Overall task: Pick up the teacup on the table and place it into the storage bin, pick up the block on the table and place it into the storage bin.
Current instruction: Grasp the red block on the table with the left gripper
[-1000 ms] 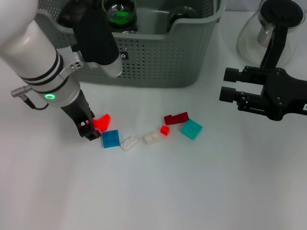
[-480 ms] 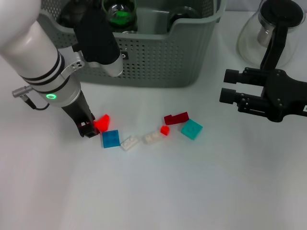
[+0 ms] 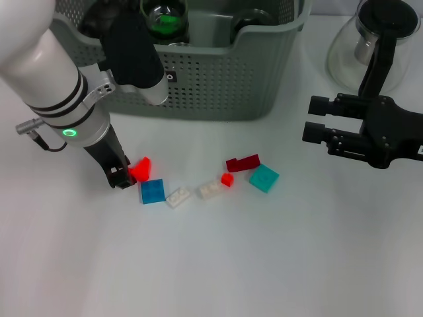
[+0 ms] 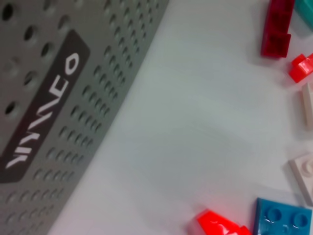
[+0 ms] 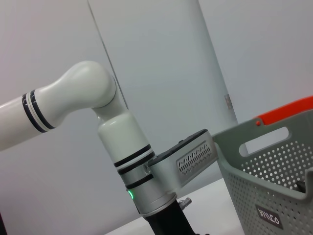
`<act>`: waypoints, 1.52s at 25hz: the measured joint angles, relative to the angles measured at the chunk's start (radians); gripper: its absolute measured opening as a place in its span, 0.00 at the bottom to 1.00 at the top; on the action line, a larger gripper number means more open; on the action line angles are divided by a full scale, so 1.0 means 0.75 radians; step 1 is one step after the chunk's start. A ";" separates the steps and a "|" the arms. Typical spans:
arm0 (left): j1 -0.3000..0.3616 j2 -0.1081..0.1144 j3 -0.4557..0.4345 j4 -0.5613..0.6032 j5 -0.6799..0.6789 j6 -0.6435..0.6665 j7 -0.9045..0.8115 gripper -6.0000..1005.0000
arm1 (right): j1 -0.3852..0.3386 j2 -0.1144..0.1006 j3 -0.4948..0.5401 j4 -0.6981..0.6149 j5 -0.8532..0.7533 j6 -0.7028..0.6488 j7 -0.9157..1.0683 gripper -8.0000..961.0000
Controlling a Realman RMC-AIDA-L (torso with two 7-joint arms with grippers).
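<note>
a white counter point(image 3: 277, 264) carries the storage bin point(image 3: 218, 86) at its far edge. the left tool point(image 3: 124, 177) sits low in front of the bin, right against a bright red block point(image 3: 141, 168) beside a blue block point(image 3: 152, 191). the right tool point(image 3: 316, 125) hangs parked beside the bin, jaws apart. once the red block is gripped, best lift straight up, clearing the rim before releasing.

White lettering on storage bin point(image 4: 73, 127) label point(image 4: 41, 105), stylised.

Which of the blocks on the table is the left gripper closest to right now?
The bright red block, at the left end of the row. It sits right against the left gripper; the blue block lies just beyond, and the rest trail off rightward.
</note>
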 joint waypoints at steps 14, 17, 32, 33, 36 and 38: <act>-0.002 0.001 0.007 -0.025 0.000 -0.026 -0.026 0.35 | -0.003 0.000 0.000 0.000 -0.001 0.000 0.000 0.64; -0.002 0.005 0.010 -0.031 0.000 -0.030 -0.033 0.35 | -0.003 0.000 0.000 0.000 -0.001 0.000 0.000 0.64; -0.015 0.010 0.010 -0.068 0.000 -0.040 -0.034 0.34 | -0.004 0.000 0.000 0.000 0.000 0.000 0.000 0.64; -0.015 0.010 0.010 -0.068 0.000 -0.041 -0.034 0.34 | -0.004 0.000 0.000 0.000 0.000 0.000 0.000 0.64; -0.015 0.010 0.011 -0.070 0.000 -0.044 -0.037 0.33 | -0.004 0.000 0.000 0.000 0.000 0.000 0.000 0.64; -0.016 0.011 0.014 -0.074 0.000 -0.046 -0.044 0.33 | -0.004 0.000 0.000 0.000 0.000 0.000 0.000 0.64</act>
